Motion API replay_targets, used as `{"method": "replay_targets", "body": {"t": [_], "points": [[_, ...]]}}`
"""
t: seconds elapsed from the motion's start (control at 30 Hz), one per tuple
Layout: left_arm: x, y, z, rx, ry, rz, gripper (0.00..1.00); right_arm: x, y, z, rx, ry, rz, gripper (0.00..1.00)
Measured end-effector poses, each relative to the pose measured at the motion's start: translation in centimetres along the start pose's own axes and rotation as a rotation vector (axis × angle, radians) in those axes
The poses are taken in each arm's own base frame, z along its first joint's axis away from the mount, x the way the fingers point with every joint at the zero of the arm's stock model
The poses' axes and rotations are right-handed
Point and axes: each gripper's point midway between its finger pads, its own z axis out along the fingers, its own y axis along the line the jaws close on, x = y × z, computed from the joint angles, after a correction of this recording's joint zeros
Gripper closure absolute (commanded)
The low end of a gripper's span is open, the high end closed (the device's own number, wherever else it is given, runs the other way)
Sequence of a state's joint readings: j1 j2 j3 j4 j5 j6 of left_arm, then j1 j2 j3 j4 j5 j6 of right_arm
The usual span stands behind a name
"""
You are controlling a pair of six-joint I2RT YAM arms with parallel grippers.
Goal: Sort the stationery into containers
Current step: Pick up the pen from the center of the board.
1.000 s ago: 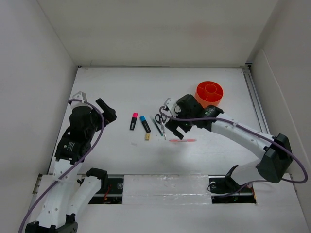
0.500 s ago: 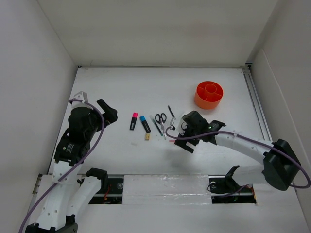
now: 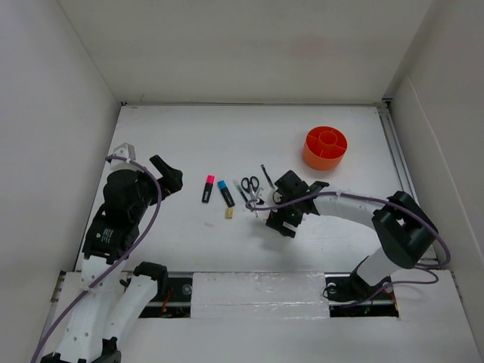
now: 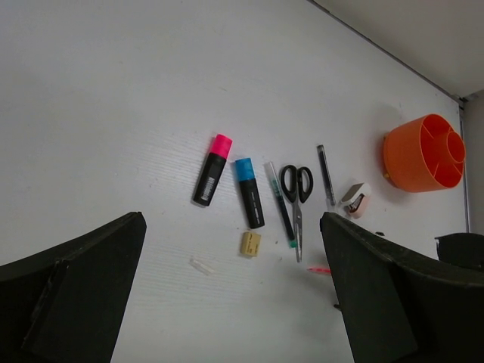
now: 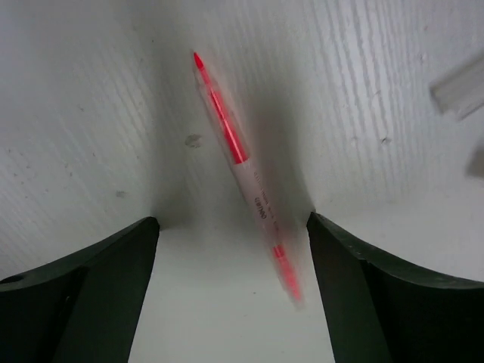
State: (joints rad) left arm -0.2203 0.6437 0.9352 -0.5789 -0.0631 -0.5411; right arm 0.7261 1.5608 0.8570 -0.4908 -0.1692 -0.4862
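Between the spread fingers of the right claw point(image 5: 233, 227) lies one pink pen point(image 5: 234, 151), slanted and touching neither; its small print is unreadable. Ahead of the left claw point(image 4: 232, 227), also open, lie two highlighters, a pink-capped highlighter point(image 4: 211, 169) and a blue-capped highlighter point(image 4: 250, 193), with one pair of scissors point(image 4: 296, 204) and one yellowish eraser point(image 4: 250, 243). One orange organiser point(image 4: 412, 162) stands far to its right.

The organiser point(image 3: 326, 147) is orange, the pen point(image 5: 246, 174) pink-and-white, the scissors point(image 4: 296, 208) black-handled.

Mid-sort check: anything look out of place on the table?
Nothing spilled or damaged. The pink pen lies slanted between the right tool's open fingers, ungripped. A small clear piece sits loose near the yellowish eraser.
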Motion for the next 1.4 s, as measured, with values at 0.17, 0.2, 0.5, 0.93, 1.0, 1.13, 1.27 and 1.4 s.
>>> {"method": "replay_targets", "body": {"t": [0.17,0.2,0.5,0.93,1.0,1.13,1.27,1.4], "points": [[-0.1,-0.1,-0.1,0.008,-0.003,0.002,0.0,-1.7,-1.1,0.7,-0.023,-0.004,-0.018,0.38],[-0.1,-0.1,-0.1,0.008,-0.003,0.001,0.0,-2.2,-1.4,0.9,-0.027,-0.007,-0.022,0.39],[-0.1,-0.1,-0.1,0.01,-0.003,0.009,0.0,-3.0,-1.6,1.2,-0.046,-0.021,-0.034,0.4],[-0.1,-0.2,-0.1,0.011,-0.003,0.009,0.0,-1.8,-1.7,0.7,-0.009,0.008,-0.028,0.42],[-0.1,-0.2,-0.1,0.014,-0.002,0.009,0.0,-1.7,-1.8,0.7,-0.001,0.013,-0.024,0.43],[-0.1,-0.2,-0.1,0.014,-0.002,0.013,0.0,-1.1,-1.9,0.4,0.014,0.037,-0.012,0.47],[-0.1,-0.2,-0.1,0.015,-0.002,0.017,0.0,-0.7,-1.9,0.3,0.018,0.053,-0.006,0.56],[-0.1,-0.2,-0.1,0.015,-0.002,0.017,0.0,-0.4,-1.8,0.2,0.019,0.063,-0.001,0.7]]}}
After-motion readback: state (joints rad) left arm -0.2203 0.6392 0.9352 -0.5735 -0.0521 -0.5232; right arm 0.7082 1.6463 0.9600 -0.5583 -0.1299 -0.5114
